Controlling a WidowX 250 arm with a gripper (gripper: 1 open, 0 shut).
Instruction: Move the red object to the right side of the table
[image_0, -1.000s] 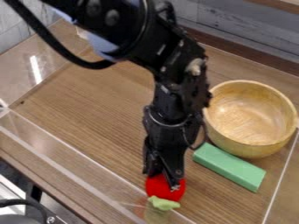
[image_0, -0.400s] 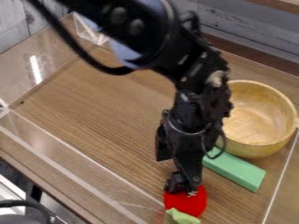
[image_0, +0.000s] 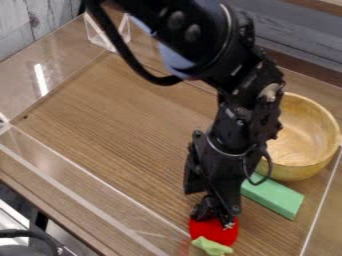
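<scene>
Edging the brown tabletop, clear walls.

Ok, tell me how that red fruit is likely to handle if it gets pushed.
The red toy fruit would probably roll, given its rounded body, though the pale green leafy stem might make it veer or stop. Its glossy skin suggests it could slip from a loose pinch.

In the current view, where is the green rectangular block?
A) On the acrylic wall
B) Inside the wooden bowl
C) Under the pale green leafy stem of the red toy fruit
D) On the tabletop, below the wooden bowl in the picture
D: the green rectangular block lies on the tabletop, just below the wooden bowl.
</scene>
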